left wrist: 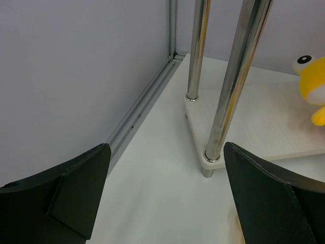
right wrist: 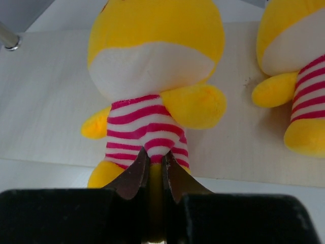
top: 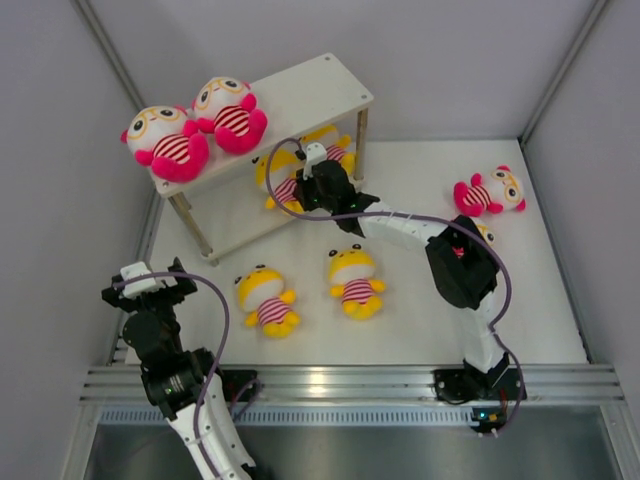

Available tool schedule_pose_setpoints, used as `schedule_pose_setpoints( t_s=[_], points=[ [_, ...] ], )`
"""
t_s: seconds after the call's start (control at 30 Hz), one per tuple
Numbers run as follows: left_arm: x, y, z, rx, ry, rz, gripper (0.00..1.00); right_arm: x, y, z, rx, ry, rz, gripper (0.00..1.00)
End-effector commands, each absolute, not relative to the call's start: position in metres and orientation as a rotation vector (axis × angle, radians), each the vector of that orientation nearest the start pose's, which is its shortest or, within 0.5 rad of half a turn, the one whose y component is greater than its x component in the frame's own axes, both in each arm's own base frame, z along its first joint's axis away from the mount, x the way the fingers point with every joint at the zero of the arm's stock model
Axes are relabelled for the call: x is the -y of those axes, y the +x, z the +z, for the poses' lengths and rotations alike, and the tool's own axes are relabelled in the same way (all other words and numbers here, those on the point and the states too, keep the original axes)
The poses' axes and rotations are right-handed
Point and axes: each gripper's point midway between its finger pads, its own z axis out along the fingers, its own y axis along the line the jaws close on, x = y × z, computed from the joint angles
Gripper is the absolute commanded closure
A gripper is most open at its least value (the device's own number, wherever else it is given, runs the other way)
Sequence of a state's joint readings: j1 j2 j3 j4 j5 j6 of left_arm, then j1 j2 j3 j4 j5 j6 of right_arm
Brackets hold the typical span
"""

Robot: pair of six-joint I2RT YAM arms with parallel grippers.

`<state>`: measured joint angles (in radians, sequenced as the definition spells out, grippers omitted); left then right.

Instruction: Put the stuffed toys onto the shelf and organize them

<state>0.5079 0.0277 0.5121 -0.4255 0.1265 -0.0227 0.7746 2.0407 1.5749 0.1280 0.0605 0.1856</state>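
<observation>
Black and spread wide, the left pincer hangs empty above the near left corner of the white desk. Its wrist view looks between both fingers at the metal legs of the shelf's near left corner.

Right of that arm, two yellow figures lie face up on the desk and apart from each other: the left loose toy and the right loose toy.

Beyond them the right arm reaches left across the desk to the shelf. There the right pincer is closed to a sliver, its tips nipping the striped lower belly of the held yellow toy, which rests on the lower board. The neighbour yellow toy sits just right of it on the same board.

At the far right of the desk two pink toys lie close together, one partly hidden by the right arm.

On the top board's left end, the left pink toy and the right pink toy sit close side by side.
</observation>
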Motion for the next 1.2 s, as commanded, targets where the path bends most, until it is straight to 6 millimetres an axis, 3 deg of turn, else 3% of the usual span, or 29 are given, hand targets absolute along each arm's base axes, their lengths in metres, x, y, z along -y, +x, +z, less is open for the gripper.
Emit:
schedule_pose_setpoints(
  t_s=[0.0, 0.1, 0.2, 0.37, 0.47, 0.57, 0.7, 0.8, 0.87, 0.93, 1.07, 1.17],
  points=[
    [-0.073, 0.183, 0.271, -1.451, -0.265, 0.303, 0.01, -0.424, 0.469, 0.218, -1.727, -0.457, 0.573, 1.0],
    [-0.072, 0.183, 0.271, -1.45, -0.26, 0.299, 0.01, -0.421, 0.478, 0.208, -1.744, -0.451, 0.557, 0.94],
    [-0.072, 0.183, 0.27, -1.451, -0.26, 0.299, 0.01, -0.413, 0.486, 0.2, -1.765, -0.393, 0.539, 0.78],
    [-0.072, 0.183, 0.269, -1.453, -0.257, 0.295, 0.01, -0.407, 0.495, 0.196, -1.778, -0.343, 0.548, 0.69],
    [-0.071, 0.184, 0.269, -1.455, -0.255, 0.292, 0.01, -0.405, 0.495, 0.198, -1.774, -0.358, 0.536, 0.52],
    [-0.07, 0.185, 0.268, -1.459, -0.25, 0.286, 0.01, -0.4, 0.489, 0.206, -1.755, -0.371, 0.533, 0.38],
    [-0.069, 0.185, 0.267, -1.46, -0.242, 0.279, 0.01, -0.39, 0.475, 0.234, -1.678, -0.367, 0.557, 0.24],
    [-0.068, 0.185, 0.267, -1.462, -0.242, 0.278, 0.01, -0.375, 0.454, 0.26, -1.643, -0.372, 0.545, 0.2],
    [-0.068, 0.186, 0.266, -1.463, -0.241, 0.276, 0.01, -0.358, 0.431, 0.275, -1.638, -0.378, 0.513, 0.19],
    [-0.07, 0.186, 0.265, -1.463, -0.247, 0.282, 0.01, -0.352, 0.395, 0.28, -1.642, -0.436, 0.522, 0.19],
    [-0.07, 0.186, 0.266, -1.461, -0.245, 0.281, 0.01, -0.378, 0.293, 0.236, -1.771, -0.78, 0.791, 0.19],
    [-0.056, 0.186, 0.278, -1.451, -0.147, 0.261, 0.02, -0.38, 0.24, 0.198, -1.886, -0.911, 0.944, 0.19]
  ],
)
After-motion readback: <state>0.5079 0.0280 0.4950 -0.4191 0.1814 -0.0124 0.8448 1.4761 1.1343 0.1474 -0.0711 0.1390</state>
